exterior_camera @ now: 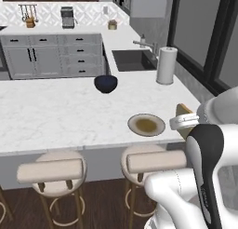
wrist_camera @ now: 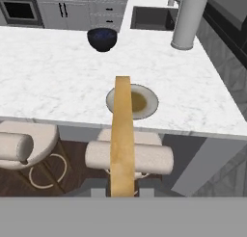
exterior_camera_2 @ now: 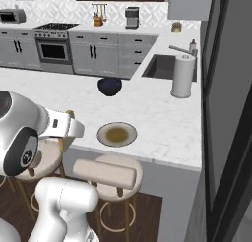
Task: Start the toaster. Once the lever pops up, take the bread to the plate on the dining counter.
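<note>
My gripper is shut on the bread, a thin golden-tan slice seen edge-on, running up the middle of the hand view. Its far end lines up with the plate, a round beige dish with a brown centre near the front edge of the white marble dining counter. In the left base view the gripper holds the bread just right of the plate, at the counter's edge. From the right, the gripper hangs left of the plate. The toaster is out of view.
A dark blue bowl sits further back on the counter. A white paper towel roll stands at the right, next to the sink. Padded stools stand below the counter's overhang, one right under the bread.
</note>
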